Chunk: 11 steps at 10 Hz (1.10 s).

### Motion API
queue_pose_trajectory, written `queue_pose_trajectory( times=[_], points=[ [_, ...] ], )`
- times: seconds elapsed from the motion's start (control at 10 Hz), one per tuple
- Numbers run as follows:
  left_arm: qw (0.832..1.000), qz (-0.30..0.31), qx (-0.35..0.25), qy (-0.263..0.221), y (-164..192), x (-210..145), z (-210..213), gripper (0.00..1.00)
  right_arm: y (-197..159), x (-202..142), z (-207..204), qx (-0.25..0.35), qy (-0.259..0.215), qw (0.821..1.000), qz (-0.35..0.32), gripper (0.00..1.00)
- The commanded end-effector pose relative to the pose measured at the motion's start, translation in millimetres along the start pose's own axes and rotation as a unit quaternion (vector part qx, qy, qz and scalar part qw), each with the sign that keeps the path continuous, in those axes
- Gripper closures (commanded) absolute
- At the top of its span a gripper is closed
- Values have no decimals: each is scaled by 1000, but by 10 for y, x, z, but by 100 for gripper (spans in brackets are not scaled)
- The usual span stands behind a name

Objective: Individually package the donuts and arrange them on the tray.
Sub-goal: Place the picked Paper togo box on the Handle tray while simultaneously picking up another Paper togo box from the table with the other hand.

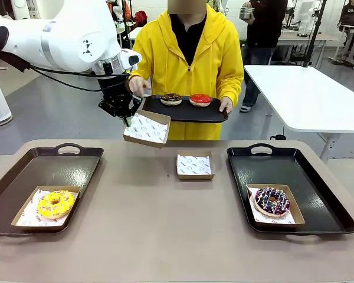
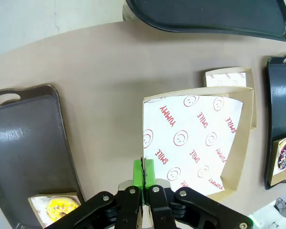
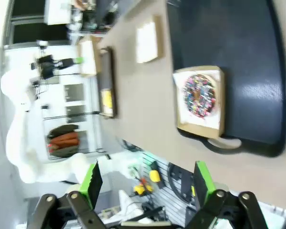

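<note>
My left gripper point(image 1: 127, 119) point(image 2: 143, 175) is shut on the edge of an empty paper-lined box point(image 1: 146, 128) point(image 2: 195, 138), held in the air beside the person's tray point(image 1: 183, 112). That tray carries a chocolate donut point(image 1: 171, 99) and a red donut point(image 1: 200, 99). A yellow donut point(image 1: 55, 204) point(image 2: 61, 207) sits boxed on the left tray point(image 1: 53, 168). A purple sprinkled donut point(image 1: 272, 201) point(image 3: 199, 94) sits boxed on the right tray point(image 1: 271, 168) point(image 3: 233, 47). My right gripper point(image 3: 148, 183) hangs open, off to the side of the right tray, with nothing between its fingers.
A second empty box point(image 1: 194, 165) point(image 2: 229, 78) lies at the table's middle. The person in a yellow hoodie stands at the far edge, one hand on the held tray. A white table point(image 1: 307, 94) stands behind on the right.
</note>
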<state>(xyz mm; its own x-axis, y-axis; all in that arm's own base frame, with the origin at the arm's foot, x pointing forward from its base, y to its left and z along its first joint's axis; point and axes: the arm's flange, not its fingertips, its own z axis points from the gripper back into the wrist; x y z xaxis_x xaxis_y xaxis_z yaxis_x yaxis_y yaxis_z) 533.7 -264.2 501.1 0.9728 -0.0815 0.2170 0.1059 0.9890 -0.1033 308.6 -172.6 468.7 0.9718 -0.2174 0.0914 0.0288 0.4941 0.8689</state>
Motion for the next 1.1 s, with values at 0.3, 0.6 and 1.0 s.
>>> queue_pose_trajectory(
  times=[0.3, 0.6, 1.0],
  points=[
    [1000, 4, 0, -2, 44, 2, -48, 100, -570, 334, 363, 98, 47, 993, 37, 0],
    [1000, 4, 0, -2, 44, 2, -48, 100, -670, 449, 270, 88, 44, 994, 37, 0],
    [1000, 4, 0, -2, 44, 2, -48, 100, -645, 323, 301, 101, 46, 994, 24, 0]
  ],
)
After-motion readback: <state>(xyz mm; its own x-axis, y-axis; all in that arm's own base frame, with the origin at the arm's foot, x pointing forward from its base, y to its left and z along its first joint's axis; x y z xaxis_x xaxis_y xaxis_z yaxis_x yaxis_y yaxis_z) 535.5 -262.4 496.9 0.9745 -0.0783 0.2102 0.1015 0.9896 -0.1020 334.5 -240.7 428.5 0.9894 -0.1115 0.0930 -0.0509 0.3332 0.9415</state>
